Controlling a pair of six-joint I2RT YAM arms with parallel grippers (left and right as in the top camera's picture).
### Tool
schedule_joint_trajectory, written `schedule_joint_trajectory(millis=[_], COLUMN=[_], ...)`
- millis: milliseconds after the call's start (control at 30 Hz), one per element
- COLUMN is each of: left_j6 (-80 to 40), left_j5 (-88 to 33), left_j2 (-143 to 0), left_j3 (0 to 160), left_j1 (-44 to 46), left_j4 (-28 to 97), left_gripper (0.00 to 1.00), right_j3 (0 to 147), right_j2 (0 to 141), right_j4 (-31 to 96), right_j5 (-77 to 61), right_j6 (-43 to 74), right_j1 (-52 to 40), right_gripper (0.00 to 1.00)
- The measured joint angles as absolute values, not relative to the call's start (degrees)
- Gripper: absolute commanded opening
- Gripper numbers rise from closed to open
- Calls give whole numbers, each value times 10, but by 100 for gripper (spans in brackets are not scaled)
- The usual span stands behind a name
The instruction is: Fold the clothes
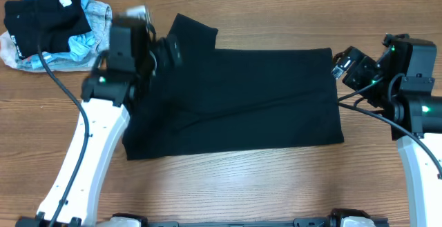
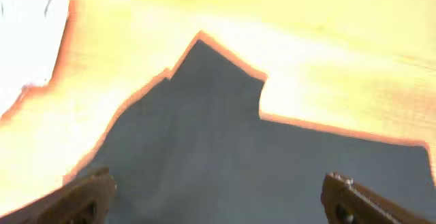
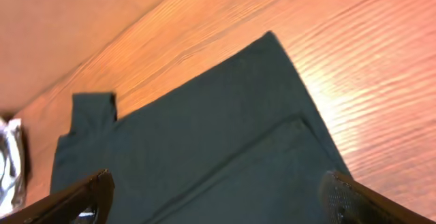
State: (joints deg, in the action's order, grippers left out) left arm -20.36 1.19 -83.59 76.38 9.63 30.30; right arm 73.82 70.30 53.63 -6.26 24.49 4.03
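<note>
The clothes, a large black garment, lie flat across the middle of the table as a wide rectangle, with a sleeve sticking out at the back left. My left gripper hovers over the garment's back left part, near the sleeve. In the left wrist view its jaws stand wide apart, open, with only black fabric below them. My right gripper hangs at the garment's back right corner. It is open too, above the fabric and a fold line, holding nothing.
A pile at the back left corner holds another black garment with a white label on top of pale blue and grey garments. Bare wood tabletop runs along the front. A wall or board edges the far side.
</note>
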Motion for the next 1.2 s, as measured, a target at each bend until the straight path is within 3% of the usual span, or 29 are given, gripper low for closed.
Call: schedule_joint_trajectory(millis=[67,400,800,1200], left_j6=[-168,11,35,36], left_j5=[3,-33,-29,-16], left_j2=[-865,-1123,-1300,-1371], left_j3=[793,987,1016,1016], left_j1=[87,74,74,73], left_j4=[270,249,139,110], left_gripper=[90,100,100,100], right_j3=[738,739,739,739], right_j2=[716,833,903,903], right_j4=[538,594,576,566], right_j5=[-74,-91,-112,-112], right_j6=[232,217,213,212], right_j1=[40,40,40,40], right_gripper=[100,100,100,100])
